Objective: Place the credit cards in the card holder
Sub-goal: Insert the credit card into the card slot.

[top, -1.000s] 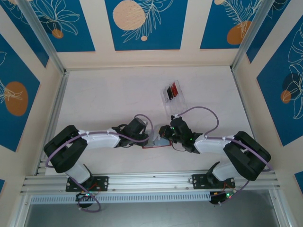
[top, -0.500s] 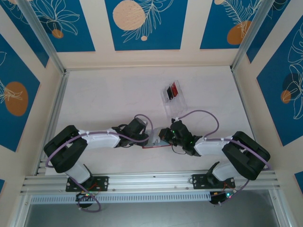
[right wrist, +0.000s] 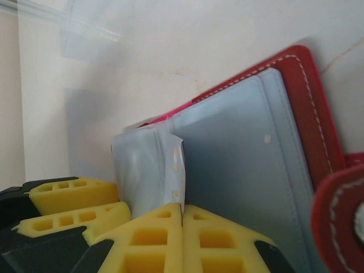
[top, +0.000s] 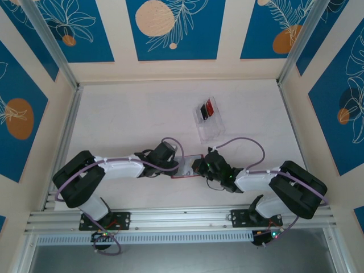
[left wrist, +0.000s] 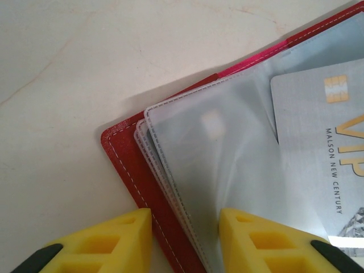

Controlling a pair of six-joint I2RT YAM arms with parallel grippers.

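Red leather-look card holder (left wrist: pixel 128 162) lies open on the table (left wrist: pixel 68 68), pale sleeves facing up. Fingers of the left gripper (left wrist: pixel 185 239) are spread, straddling the holder's left edge. The 2 fingers of the right gripper (right wrist: pixel 182 227) are pressed together, pinching the edge of a VIP card (left wrist: pixel 318 148) at the sleeves. Beyond the right gripper, a clear tray (top: pixel 210 129) holds a red card (top: pixel 209 107) and a black card (top: pixel 203 111).

tray (top: pixel 211 131) beyond card holder (top: pixel 189 166), left table (top: pixel 125 119) seemingly open
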